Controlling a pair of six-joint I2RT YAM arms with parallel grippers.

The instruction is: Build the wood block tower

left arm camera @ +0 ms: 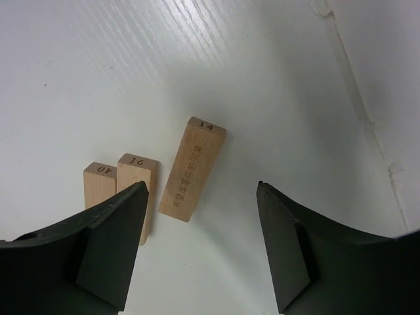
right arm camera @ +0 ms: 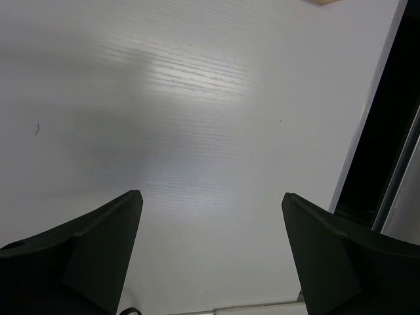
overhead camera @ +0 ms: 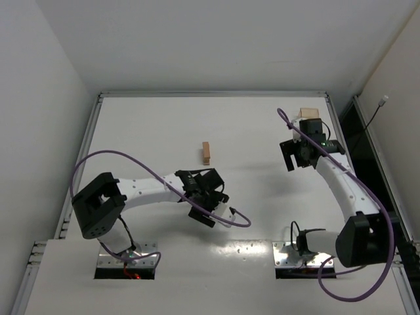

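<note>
Left claw (left arm camera: pixel 201 189): released, jaws wide.
Wood blocks (left arm camera: pixel 190 167): three, mid-frame, just beyond its fingertips, toward the frame-left finger.
Right claw (right arm camera: pixel 212 197): released, holding nothing.

A white table (overhead camera: pixel 151 125) edged by a metal rail (overhead camera: pixel 210 94), between white walls (overhead camera: pixel 39 79).

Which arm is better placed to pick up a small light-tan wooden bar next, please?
Probably left: the left gripper, open, faces three light-tan wooden bars ahead; the right gripper faces mostly bare table.
</note>
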